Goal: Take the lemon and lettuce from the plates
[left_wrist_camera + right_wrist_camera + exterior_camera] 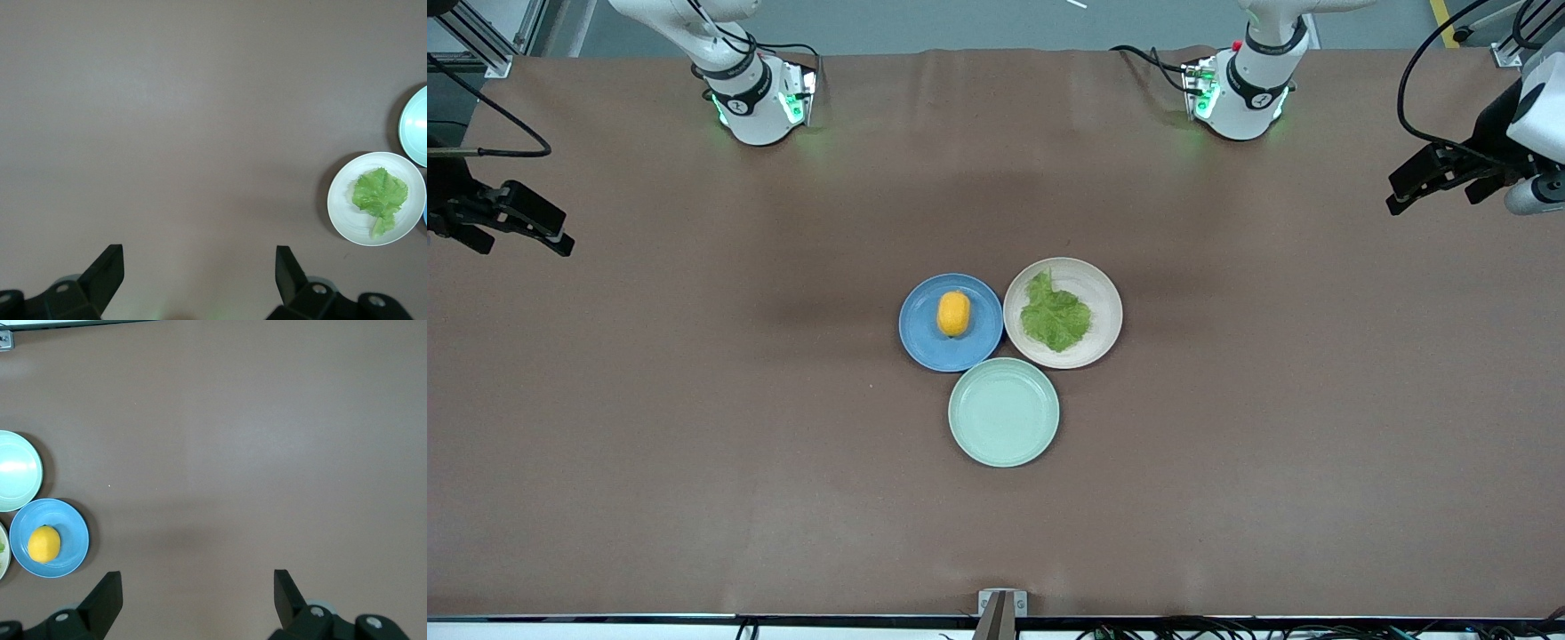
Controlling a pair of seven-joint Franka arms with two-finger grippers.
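The lemon [953,313] lies on the blue plate [921,332] at the table's middle; both also show in the right wrist view, lemon [44,544] on plate [73,550]. The lettuce [1056,313] lies flat on the beige-pink plate [1104,302], beside the blue one toward the left arm's end; it also shows in the left wrist view [379,193] on its plate [343,210]. My left gripper [1398,197] is open and empty, up over the table's left-arm end [199,259]. My right gripper [560,242] is open and empty over the right-arm end [197,583].
An empty pale mint-green plate [1004,412] sits touching both plates, nearer to the front camera. It shows in the left wrist view [415,127] and the right wrist view [17,471]. Brown table surface spreads all around. Both arm bases [758,100] [1241,96] stand along the table's robot edge.
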